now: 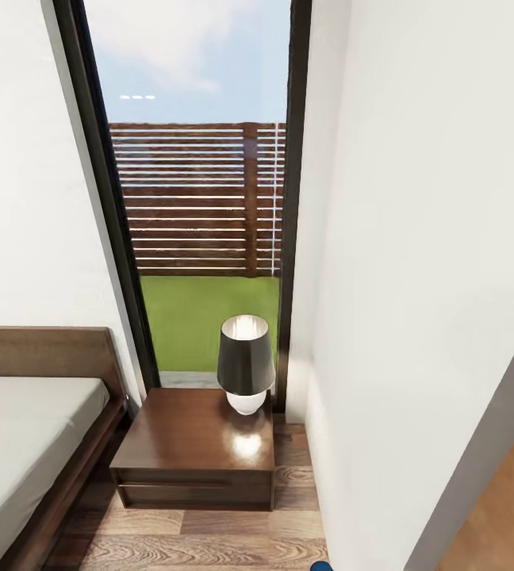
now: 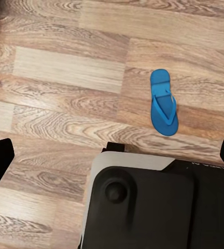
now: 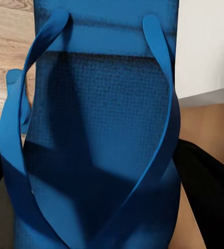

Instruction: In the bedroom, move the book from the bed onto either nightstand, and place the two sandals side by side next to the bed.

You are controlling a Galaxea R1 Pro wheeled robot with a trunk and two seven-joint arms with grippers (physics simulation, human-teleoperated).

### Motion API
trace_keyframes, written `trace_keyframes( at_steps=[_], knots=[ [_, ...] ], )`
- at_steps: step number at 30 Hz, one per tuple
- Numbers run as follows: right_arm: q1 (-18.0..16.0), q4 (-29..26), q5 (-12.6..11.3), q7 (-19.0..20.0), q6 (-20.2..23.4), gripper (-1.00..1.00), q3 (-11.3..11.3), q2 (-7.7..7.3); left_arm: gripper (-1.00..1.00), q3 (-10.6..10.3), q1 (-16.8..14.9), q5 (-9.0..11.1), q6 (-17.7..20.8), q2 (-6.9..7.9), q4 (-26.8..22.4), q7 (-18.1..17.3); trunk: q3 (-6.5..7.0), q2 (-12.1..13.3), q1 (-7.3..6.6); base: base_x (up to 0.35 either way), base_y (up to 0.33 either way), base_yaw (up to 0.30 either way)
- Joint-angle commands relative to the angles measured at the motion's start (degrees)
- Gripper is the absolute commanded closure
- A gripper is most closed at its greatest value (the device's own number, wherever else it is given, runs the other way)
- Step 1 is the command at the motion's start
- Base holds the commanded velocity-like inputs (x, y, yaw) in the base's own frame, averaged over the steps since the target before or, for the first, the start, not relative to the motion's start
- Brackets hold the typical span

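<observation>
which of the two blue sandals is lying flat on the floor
The sandal in the left wrist view, alone on the wood planks; the other sandal sits close against the right wrist camera.

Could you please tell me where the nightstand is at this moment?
In the head view, the nightstand stands on the wood floor, low and centre, just right of the bed and below the tall window, with a lamp on its back right corner.

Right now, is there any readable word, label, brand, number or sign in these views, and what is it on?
None can be read.
Nightstand and lamp: plain, no lettering.
Sandal on the floor: plain blue, no brand mark.
Sandal close to the right wrist camera: textured blue sole and straps, no print.
Robot's dark base: a faint pale mark at its edge, too small to read.
</observation>
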Motion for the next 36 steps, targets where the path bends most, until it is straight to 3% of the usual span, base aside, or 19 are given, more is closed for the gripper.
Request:
trace_keyframes(
  at_steps=[1, 36],
  knots=[
    [-0.02, 0.08, 0.36, -0.33, -0.18, 1.00, 0.26, 0.01, -1.00, -0.50, -0.01, 0.32, -0.18, -0.01, 0.04, 0.27, -0.02, -0.04, 0.02, 0.000, 0.000, 0.000],
    [0.00, 0.09, 0.37, -0.34, -0.45, 1.00, 0.27, 0.01, -1.00, -0.50, -0.03, 0.37, -0.01, -0.21, -0.10, 0.29, -0.02, -0.04, 0.02, 0.000, 0.000, 0.000]
  ],
)
